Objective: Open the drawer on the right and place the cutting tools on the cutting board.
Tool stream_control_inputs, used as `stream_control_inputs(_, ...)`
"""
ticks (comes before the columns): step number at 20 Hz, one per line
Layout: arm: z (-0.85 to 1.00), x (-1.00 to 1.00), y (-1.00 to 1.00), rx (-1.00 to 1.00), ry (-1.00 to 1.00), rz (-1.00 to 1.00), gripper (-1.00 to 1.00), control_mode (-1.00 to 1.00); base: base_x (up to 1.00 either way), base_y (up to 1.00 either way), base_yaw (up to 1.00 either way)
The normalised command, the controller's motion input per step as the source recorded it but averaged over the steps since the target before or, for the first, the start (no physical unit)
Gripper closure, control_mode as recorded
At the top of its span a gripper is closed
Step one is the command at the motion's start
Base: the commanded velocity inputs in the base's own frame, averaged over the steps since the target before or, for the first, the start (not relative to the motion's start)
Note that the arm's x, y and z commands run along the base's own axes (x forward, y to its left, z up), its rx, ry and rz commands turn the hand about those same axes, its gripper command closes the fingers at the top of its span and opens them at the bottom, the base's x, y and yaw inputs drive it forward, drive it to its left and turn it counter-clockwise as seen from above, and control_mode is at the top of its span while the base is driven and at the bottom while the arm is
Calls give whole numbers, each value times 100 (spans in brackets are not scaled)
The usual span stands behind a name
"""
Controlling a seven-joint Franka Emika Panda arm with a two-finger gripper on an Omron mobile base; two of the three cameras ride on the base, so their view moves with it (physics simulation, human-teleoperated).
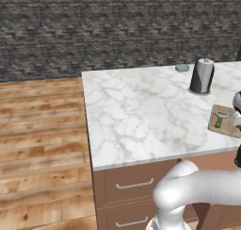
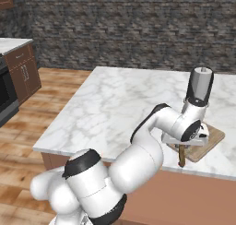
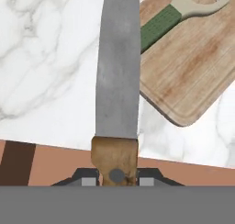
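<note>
- My arm point(image 2: 138, 150) rises from the base, bends at a dark elbow and reaches forward and to the right.
- The wrist points the hand down near the counter's front edge.
- My gripper point(image 3: 114, 176) is clamped on a knife's wooden handle (blade running straight out ahead of the fingers).
- From the left base camera I catch the shoulder and upper arm, and a bit of the wrist; the hand seems cut off at the frame's right edge.
</note>
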Motion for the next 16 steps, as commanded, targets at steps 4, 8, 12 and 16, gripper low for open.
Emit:
stream_control_inputs(4,0,74,0,-1,3,-4,100,-100,0,0,0)
stream_control_inputs(8,0,57,-1,0,5,-5,100,-100,0,0,0)
stream_control_inputs(12,0,52,-5,0,5,-9,100,-100,0,0,0)
stream_control_inputs(16,0,42,-9,0,2,-15,100,-100,0,0,0)
